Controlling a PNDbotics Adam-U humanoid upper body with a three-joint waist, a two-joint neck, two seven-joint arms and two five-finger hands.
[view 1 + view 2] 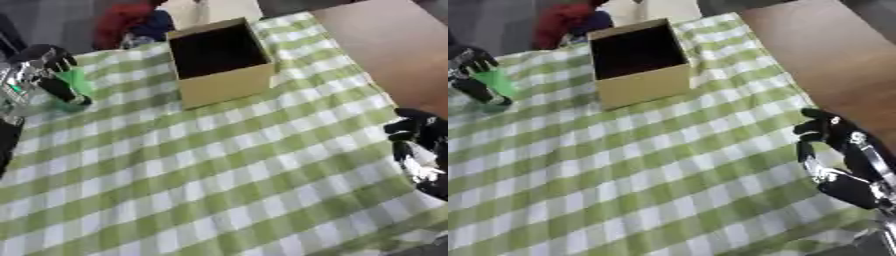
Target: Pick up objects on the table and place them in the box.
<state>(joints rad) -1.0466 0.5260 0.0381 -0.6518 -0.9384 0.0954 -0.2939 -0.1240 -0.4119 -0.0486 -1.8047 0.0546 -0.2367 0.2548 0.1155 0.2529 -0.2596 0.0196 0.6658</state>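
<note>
An open cardboard box with a dark inside stands on the far middle of the green-and-white checked cloth. At the far left my left hand is curled round a green object, holding it low over the cloth, well left of the box. Dark fingers cover part of it, so I cannot make out its shape. My right hand hovers at the right edge of the cloth, fingers relaxed and nothing in them.
Bare brown tabletop shows beyond the cloth at the upper right. A red and blue shape lies past the far edge behind the box. The checked cloth stretches from the box to the near edge.
</note>
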